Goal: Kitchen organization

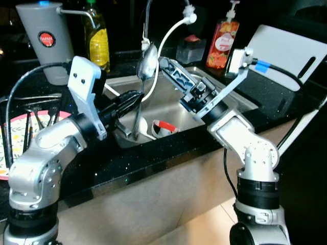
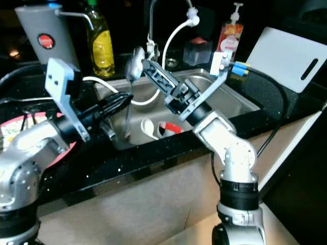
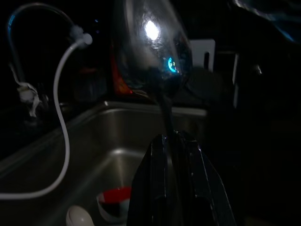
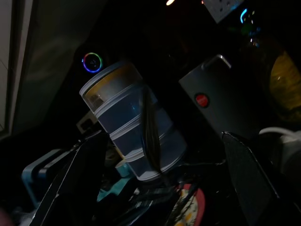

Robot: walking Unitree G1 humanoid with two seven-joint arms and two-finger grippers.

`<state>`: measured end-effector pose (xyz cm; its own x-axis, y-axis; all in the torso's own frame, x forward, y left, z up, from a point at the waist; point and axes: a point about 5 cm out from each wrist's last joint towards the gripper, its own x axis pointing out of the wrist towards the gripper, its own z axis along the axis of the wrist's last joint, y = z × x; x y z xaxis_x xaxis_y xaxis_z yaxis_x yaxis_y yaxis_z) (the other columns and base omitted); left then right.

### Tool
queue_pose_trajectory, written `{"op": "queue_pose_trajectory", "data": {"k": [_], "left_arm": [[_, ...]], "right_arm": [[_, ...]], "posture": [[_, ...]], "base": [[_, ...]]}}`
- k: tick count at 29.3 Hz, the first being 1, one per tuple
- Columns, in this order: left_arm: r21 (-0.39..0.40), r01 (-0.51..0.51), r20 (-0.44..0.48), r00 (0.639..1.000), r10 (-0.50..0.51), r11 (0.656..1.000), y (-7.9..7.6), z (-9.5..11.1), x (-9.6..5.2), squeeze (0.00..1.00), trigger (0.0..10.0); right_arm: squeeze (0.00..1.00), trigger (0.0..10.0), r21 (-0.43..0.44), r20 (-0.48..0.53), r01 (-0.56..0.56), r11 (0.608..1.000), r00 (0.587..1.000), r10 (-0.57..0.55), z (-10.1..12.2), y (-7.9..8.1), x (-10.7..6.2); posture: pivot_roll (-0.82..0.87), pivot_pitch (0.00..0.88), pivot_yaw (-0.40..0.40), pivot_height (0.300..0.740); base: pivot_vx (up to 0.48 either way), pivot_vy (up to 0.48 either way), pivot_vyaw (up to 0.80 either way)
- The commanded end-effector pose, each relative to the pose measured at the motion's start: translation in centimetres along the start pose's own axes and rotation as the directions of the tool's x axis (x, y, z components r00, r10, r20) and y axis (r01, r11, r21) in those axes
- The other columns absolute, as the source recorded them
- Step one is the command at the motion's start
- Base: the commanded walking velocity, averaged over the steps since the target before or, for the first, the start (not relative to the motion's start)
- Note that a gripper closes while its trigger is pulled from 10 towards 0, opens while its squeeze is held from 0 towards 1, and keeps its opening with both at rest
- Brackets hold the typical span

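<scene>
My left gripper [image 1: 132, 100] is shut on the handle of a large metal spoon [image 1: 147, 61]. It holds the spoon upright over the steel sink [image 1: 232, 94], bowl end up. In the left wrist view the shiny spoon bowl [image 3: 150, 47] rises above the closed fingers [image 3: 155, 188]. My right gripper [image 1: 164, 64] reaches up and to the left over the sink, its tips just right of the spoon bowl. Its fingers [image 4: 247, 174] stand wide apart with nothing between them. A red and white cup [image 1: 163, 127] and a white spoon [image 1: 143, 125] lie in the sink.
A faucet with a white hose [image 1: 168, 35] stands behind the sink. On the black counter are a grey jug [image 1: 46, 41], an oil bottle [image 1: 97, 38], a soap dispenser [image 1: 223, 43] and a white cutting board [image 1: 286, 51]. A patterned plate [image 1: 20, 127] with dark utensils on it is at the left.
</scene>
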<state>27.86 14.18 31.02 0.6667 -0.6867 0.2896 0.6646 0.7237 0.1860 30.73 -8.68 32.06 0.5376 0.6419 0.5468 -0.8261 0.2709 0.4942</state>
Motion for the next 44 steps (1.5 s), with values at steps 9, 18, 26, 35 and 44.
{"op": "queue_pose_trajectory", "data": {"k": [9, 18, 26, 35, 44], "left_arm": [[0.042, 0.044, -0.011, 0.999, -0.043, 0.998, -0.6, -0.3, 0.5, 0.0, 10.0], [0.035, 0.057, -0.063, 0.997, -0.055, 0.998, -0.6, -1.2, 0.7, 0.0, 10.0], [0.026, 0.101, -0.071, 0.993, -0.099, 0.995, -1.1, -1.4, 0.5, 0.0, 10.0], [0.021, 0.154, -0.047, 0.987, -0.153, 0.988, -1.7, -1.1, 0.3, 0.0, 10.0], [0.028, 0.186, -0.058, 0.981, -0.184, 0.982, -2.2, -1.3, 0.4, 0.0, 10.0]], "right_arm": [[0.0, 10.0, 0.041, -0.043, 0.027, 0.999, 0.999, -0.026, -0.5, -0.1, 0.0], [0.0, 10.0, -0.22, -0.091, 0.062, 0.974, 0.992, -0.084, -0.8, 0.0, 0.3], [0.0, 10.0, -0.268, -0.085, 0.087, 0.96, 0.99, -0.114, -0.7, -0.1, 0.4], [0.0, 10.0, -0.281, -0.073, 0.103, 0.954, 0.989, -0.128, -0.8, -0.5, 0.4], [0.0, 7.4, -0.283, -0.07, 0.106, 0.953, 0.989, -0.131, -0.8, -0.6, 0.4]], "posture": [[-0.08, 0.07, -0.073, 0.74], [-0.08, 0.071, -0.07, 0.74], [-0.08, 0.07, -0.073, 0.74], [-0.08, 0.067, -0.074, 0.74], [-0.08, 0.071, -0.073, 0.74]], "base": [[0.0, 0.0, 0.0], [0.0, 0.0, 0.0], [0.0, 0.0, 0.0], [0.0, 0.0, 0.0], [0.0, 0.0, 0.0]]}}
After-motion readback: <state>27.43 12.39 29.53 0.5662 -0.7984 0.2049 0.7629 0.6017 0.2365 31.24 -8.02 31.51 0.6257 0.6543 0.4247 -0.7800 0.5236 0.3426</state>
